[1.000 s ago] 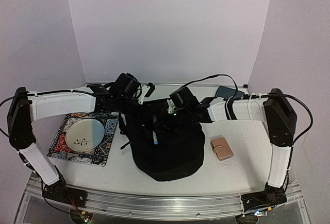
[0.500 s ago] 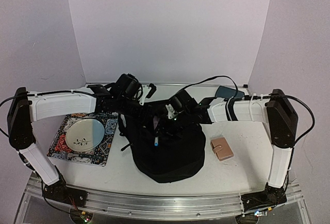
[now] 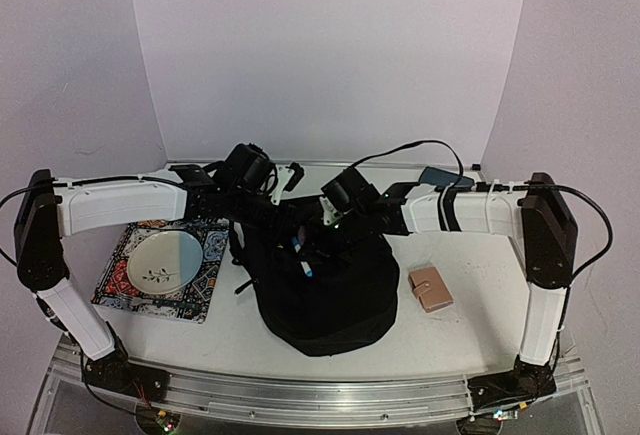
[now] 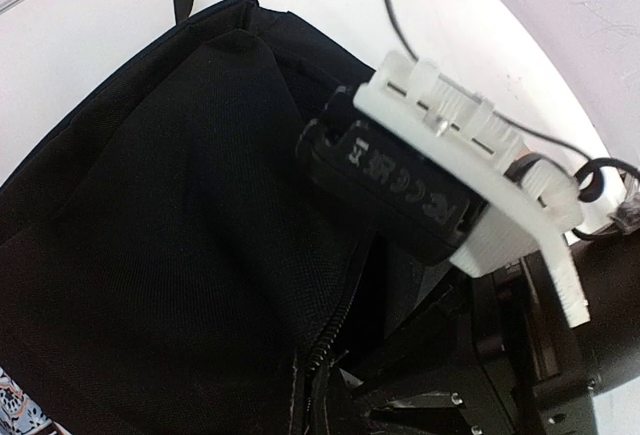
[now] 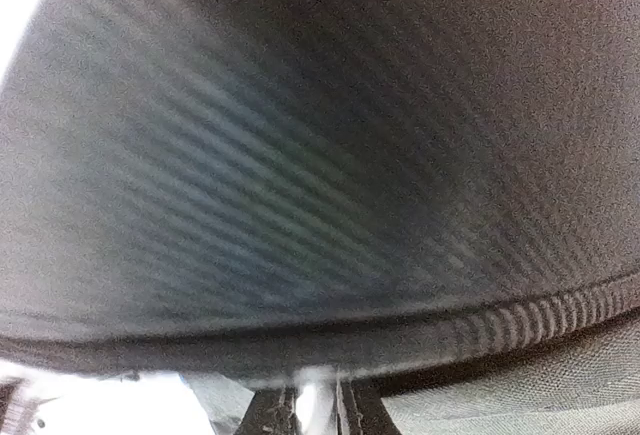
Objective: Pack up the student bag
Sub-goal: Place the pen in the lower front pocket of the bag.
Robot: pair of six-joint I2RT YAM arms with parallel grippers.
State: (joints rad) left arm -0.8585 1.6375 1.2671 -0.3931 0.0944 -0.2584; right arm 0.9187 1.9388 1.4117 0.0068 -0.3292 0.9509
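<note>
The student bag [image 3: 330, 300], a black backpack, lies in the middle of the table with its opening towards the back. My left gripper [image 3: 262, 213] is shut on the bag's upper left rim, and in the left wrist view the zipper [image 4: 335, 330] runs into its jaws [image 4: 335, 395]. My right gripper [image 3: 313, 238] hovers at the bag's mouth. It is shut on a white pen with blue ends [image 3: 302, 257], which points down into the bag. In the right wrist view the bag's fabric [image 5: 300, 155] fills the frame just past the fingers [image 5: 318, 417].
A plate [image 3: 160, 258] sits on a patterned square tray [image 3: 205, 290] left of the bag. A tan wallet [image 3: 431, 288] lies to its right. A dark blue-grey tray [image 3: 445, 177] is at the back right, under the right arm's cable.
The right gripper opened briefly and closed again. The pen has shifted up and tilted at the bag's mouth. The left gripper has kept its hold on the rim.
</note>
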